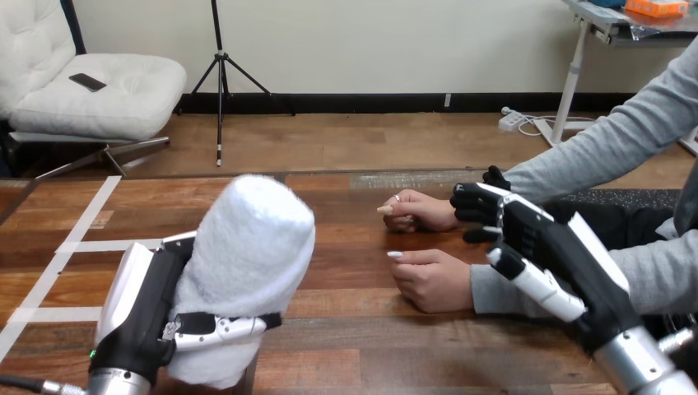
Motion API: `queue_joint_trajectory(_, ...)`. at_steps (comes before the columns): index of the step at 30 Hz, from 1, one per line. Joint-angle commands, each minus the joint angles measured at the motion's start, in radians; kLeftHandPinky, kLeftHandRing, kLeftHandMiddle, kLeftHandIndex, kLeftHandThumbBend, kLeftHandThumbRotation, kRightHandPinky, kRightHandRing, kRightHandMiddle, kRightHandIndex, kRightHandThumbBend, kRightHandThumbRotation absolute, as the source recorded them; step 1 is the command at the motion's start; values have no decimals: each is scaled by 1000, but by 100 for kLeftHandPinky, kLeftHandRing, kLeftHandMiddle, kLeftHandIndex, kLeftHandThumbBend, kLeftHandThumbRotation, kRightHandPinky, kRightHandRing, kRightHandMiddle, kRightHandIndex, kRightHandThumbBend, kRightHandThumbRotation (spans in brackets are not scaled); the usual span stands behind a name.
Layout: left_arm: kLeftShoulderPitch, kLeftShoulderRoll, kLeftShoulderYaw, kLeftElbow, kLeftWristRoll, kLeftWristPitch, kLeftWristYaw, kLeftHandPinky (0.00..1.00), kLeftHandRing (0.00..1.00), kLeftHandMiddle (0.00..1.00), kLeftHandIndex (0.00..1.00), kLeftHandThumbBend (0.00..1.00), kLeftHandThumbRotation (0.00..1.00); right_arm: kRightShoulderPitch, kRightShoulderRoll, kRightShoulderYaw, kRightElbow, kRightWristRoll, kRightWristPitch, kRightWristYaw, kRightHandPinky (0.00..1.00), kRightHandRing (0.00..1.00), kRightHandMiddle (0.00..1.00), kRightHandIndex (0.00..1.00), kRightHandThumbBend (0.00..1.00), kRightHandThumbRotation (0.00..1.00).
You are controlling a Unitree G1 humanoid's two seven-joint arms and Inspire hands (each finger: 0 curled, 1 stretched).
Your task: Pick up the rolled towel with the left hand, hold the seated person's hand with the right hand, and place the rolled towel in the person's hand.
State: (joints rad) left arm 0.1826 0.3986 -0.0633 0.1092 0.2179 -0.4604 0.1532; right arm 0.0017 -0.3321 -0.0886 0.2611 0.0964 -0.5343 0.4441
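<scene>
Thumb (221, 327) of your left hand (136, 306) lies across the front of the towel (247, 247), fingers behind it, clamped low on the roll, palm pressed to its left flank. The towel stands on end (long axis near vertical, top leaning a bit to the view's right), rounded end up, bottom end down by the near edge of the table (370, 337). Can't tell if it touches the wood. It's at the view's lower left, well apart from the person. Your left forearm comes straight up from the bottom edge.

Your right hand (535, 239) reaches in from the lower right, arm slanting up and left, back of the hand up. It sits over the person's wrists: its far end overlaps the wrist of the person's far hand (420, 210), its near edge over the sleeve behind the person's near hand (432, 280). It grips neither one. Both the person's hands lie on their sides on the table, one just behind the other. White tape strips (82, 222) cross the table at left.
</scene>
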Motion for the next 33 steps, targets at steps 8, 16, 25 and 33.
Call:
queue_joint_trajectory(8, -23, -64, 67, -167, -62, -100, -2, 23, 28, 36, 40, 59, 0, -206, -78, -28, 130, -50, -124, -24, 79, 85, 85, 84, 83, 75)
queue_joint_trajectory(16, -7, -92, 77, -178, -62, -123, -13, 22, 27, 35, 40, 59, 0, -258, -117, -14, 213, -105, -166, -40, 79, 84, 85, 84, 78, 72)
queue_joint_trajectory(25, -1, -112, 87, -185, -75, -156, -32, 22, 28, 35, 39, 58, 0, -314, -144, 1, 292, -164, -186, -64, 76, 82, 83, 83, 77, 69)
queue_joint_trajectory(33, 3, -128, 102, -207, -73, -159, -41, 22, 28, 36, 39, 59, 0, -361, -161, 15, 367, -199, -207, -77, 70, 79, 82, 82, 80, 64)
